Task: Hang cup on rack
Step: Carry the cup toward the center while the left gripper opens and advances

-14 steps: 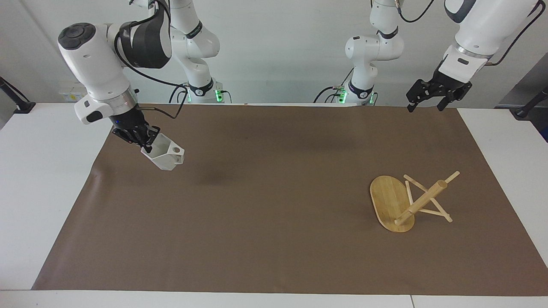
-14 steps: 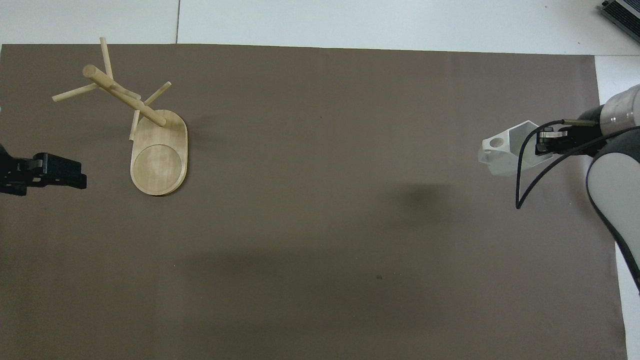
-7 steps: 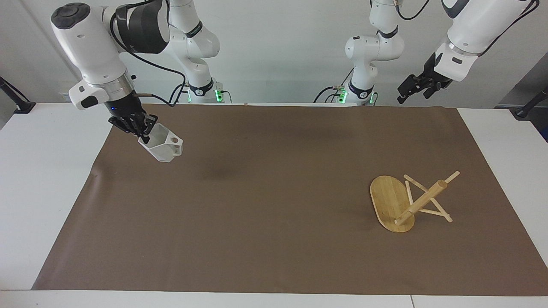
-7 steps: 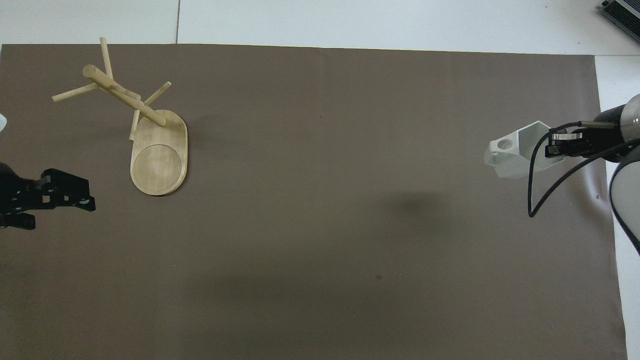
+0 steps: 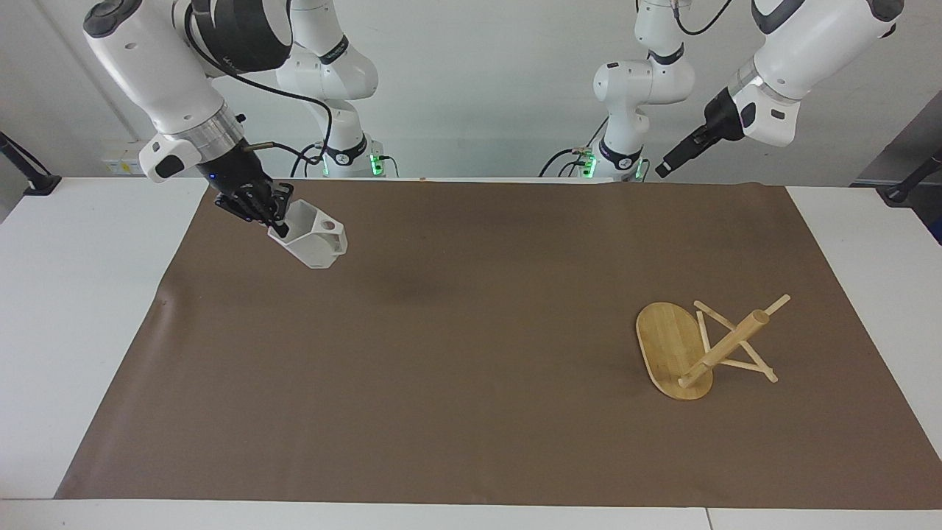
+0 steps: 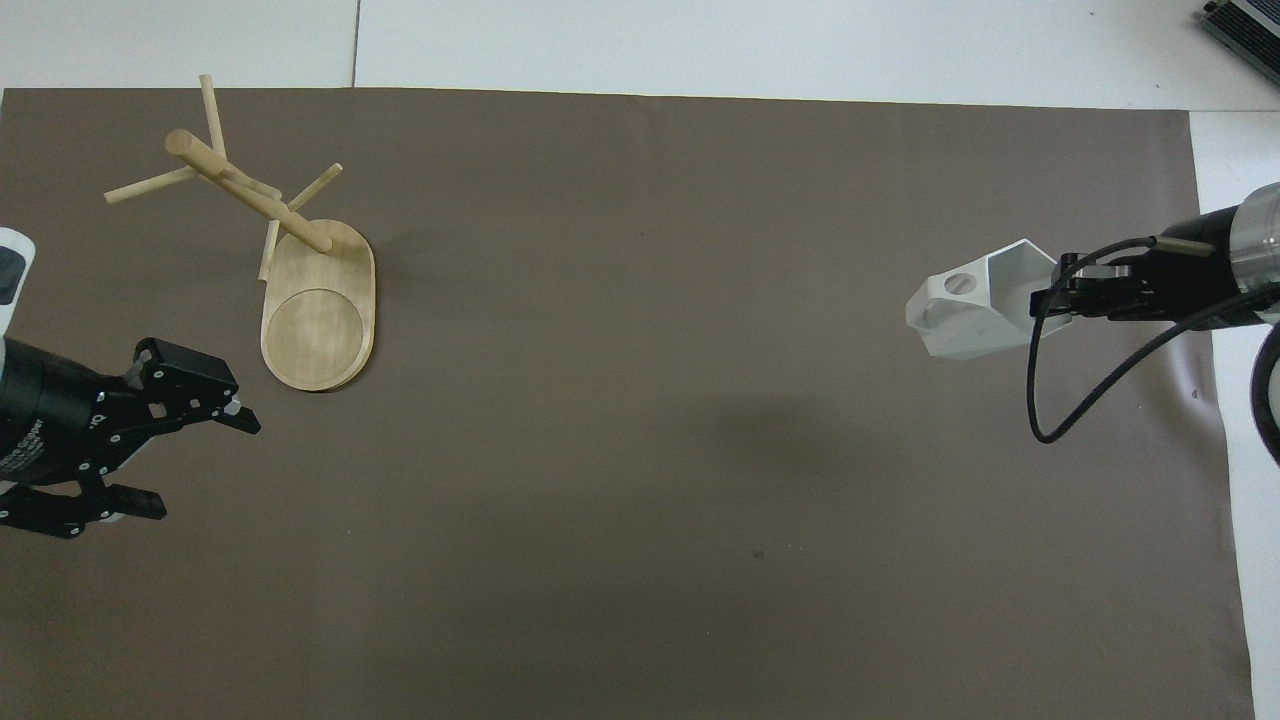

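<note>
Right gripper (image 5: 274, 216): clenched on the rim wall of the cup, up in the air over the brown mat toward the right arm's end of the table; in the overhead view it enters at about 3 o'clock.
Cup (image 5: 313, 237): white, faceted, held tilted with its open mouth turned up toward the gripper and its blocky handle with the round hole pointing away from the gripper; clear of the mat, with a soft shadow on the mat near it.
Left gripper (image 6: 195, 458): released, fingers spread wide and holding nothing; raised over the mat at the left arm's end, at about 8 o'clock in the overhead view, off the 7 o'clock side of the rack and not touching it.
Rack (image 5: 688, 346): bamboo mug tree toward the left arm's end of the table, at about 10 o'clock in the overhead view, well apart from the cup; its oval base is on the mat, and no cup hangs on its pegs.
Mat (image 5: 471, 412): brown sheet covering most of the white table (image 5: 81, 309).
</note>
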{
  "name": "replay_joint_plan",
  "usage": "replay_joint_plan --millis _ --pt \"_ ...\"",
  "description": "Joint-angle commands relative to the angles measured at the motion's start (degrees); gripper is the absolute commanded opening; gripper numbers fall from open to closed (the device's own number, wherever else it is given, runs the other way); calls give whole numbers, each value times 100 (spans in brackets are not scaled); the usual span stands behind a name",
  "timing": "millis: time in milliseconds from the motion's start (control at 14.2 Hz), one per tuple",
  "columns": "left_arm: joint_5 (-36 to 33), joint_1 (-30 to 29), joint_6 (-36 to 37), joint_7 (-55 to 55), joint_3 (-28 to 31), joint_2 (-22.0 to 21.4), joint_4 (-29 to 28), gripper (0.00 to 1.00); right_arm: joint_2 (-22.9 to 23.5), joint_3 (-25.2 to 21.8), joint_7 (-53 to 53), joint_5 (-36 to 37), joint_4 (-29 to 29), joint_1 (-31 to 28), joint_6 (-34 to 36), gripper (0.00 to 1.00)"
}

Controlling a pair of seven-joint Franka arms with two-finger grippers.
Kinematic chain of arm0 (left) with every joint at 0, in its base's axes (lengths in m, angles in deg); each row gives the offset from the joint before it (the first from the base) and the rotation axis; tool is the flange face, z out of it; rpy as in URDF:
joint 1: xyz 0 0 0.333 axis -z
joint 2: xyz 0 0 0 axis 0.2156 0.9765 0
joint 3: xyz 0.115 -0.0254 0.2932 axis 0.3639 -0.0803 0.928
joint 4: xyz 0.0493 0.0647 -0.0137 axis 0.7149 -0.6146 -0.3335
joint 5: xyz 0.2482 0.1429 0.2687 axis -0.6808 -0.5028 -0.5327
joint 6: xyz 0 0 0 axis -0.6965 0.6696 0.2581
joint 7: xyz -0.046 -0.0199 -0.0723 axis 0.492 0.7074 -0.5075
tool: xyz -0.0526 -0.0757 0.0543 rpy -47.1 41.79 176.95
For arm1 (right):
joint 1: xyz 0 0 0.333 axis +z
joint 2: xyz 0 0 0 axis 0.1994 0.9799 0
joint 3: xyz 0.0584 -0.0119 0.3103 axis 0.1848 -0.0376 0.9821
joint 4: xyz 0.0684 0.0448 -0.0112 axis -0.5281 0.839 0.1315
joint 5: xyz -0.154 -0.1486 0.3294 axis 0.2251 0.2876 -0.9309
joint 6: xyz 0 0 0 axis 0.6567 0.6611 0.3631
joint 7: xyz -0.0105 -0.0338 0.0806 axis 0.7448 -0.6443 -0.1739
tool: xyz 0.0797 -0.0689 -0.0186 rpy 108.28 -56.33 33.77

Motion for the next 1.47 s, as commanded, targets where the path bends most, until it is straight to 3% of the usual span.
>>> replay_joint_plan --millis 0,351,772,983,1194,1404 --pt "596 -182 -241 701 52 -227 -434 100 -109 228 63 -431 46 -33 105 0" --pt "1572 -394 -752 2028 52 -219 -725 100 -162 720 124 -1037 108 -33 87 0" --pt "2908 -534 -1463 2793 44 -78 -1269 100 -232 1230 142 -1573 196 -24 -62 0" --pt "3250 -465 -1657 3346 35 167 -1296 100 -346 1442 168 -1820 450 98 -491 0" --pt "3928 -350 -2000 3533 26 185 -1708 100 -391 1442 869 -1935 609 694 -1246 0" --pt "4069 -359 -2009 3525 26 203 -1761 100 -364 1442 1109 -1952 740 1074 -1758 0"
